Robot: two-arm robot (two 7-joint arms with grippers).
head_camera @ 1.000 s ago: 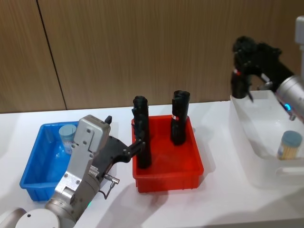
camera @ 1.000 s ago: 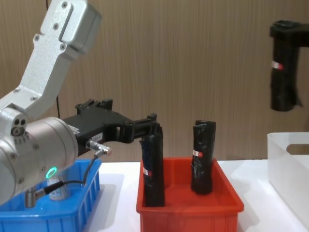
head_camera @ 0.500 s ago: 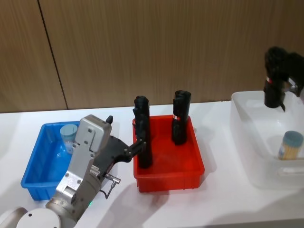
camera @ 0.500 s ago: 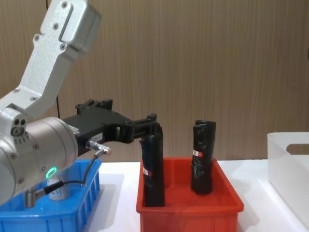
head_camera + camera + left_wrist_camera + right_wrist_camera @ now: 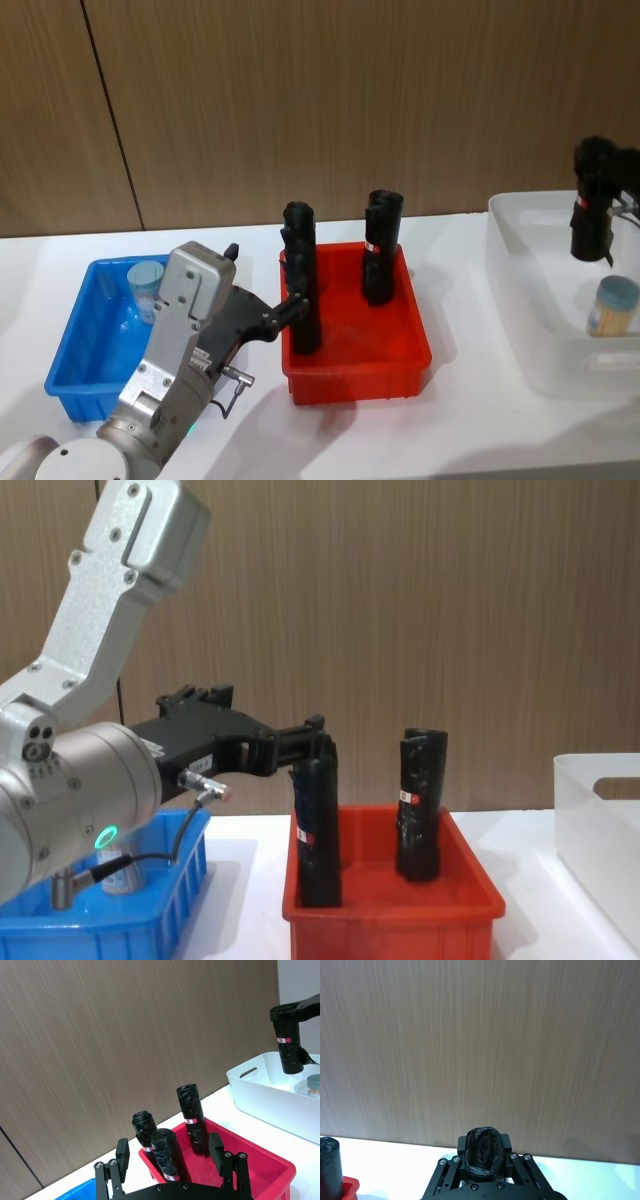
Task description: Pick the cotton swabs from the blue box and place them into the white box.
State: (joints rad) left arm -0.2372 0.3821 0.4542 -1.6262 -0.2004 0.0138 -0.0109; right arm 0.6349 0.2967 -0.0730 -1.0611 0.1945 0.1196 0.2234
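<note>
White counter carries three containers in a row. Largest, the white box, sits at the 3 o'clock edge of the head view; one jar of cotton swabs already stands inside it, upright, blue lid up. Judged a finished delivery.

Red bin at centre holds three tall black rolls upright: two at its 9 o'clock side, the other toward 12 o'clock. None belongs to the task.

Blue box lies at 9 o'clock. A second swab jar stands in its far corner, lid up, untouched. This is the pick that remains.

Left gripper hangs level over the gap between blue box and red bin, fingers spread and empty, tips just beside the nearest black roll. It points toward the red bin rather than down into the blue box, so it looks parked, not reaching.

Right gripper hovers above the white box, over the delivered jar. It is pinching a fourth black roll, which hangs upright from the fingers; the right wrist view shows that roll's crumpled top seated between them. Odd cargo for this task: the roll is over the white box, where only swabs are called for. Judged risk: dropped, it could knock the jar over.
</note>
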